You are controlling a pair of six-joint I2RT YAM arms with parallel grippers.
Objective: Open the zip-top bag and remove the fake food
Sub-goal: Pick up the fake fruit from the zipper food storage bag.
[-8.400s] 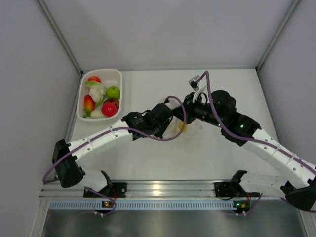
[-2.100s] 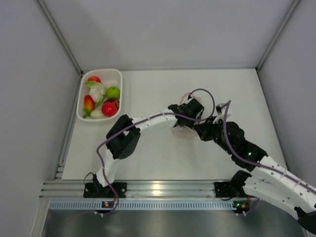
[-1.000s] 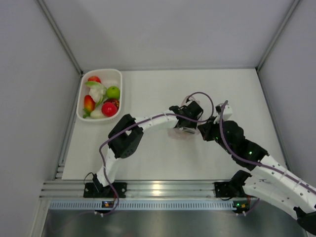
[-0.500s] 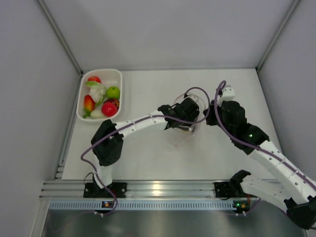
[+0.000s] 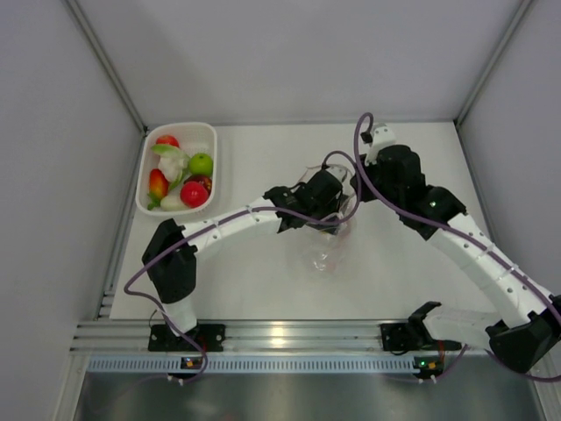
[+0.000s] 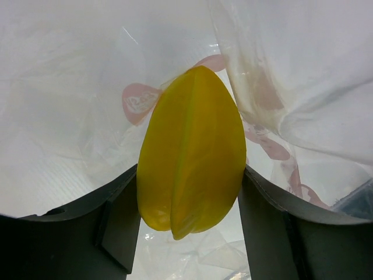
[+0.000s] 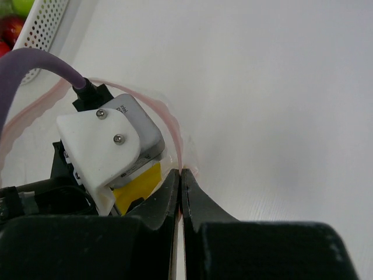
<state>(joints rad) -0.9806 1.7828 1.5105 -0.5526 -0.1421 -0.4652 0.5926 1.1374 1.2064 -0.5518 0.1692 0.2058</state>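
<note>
**Reporter:** What sits far left, at ten o'clock on the counter [image 5: 263, 289]?

**Photographer:** A white perforated basket [image 5: 213, 167] with fake food [image 5: 194, 194] in it: red, green and white pieces.

**Reporter:** And at the centre?

**Photographer:** The left tool [image 6: 189, 175] sits inside the clear zip-top bag [image 6: 303, 87]. Its fingers are clamped on both flanks of a ridged yellow fruit [image 6: 192, 134]. Crinkled film with pink print surrounds it.

**Reporter:** To the right?

**Photographer:** At two o'clock from it is the right tool [image 7: 180, 175]. Its fingers are pressed together on the bag's pinkish zip strip [image 7: 172, 125], and the mouth loops open around the left arm's wrist. Whether the bag's bottom touches the counter, I cannot tell.
</note>
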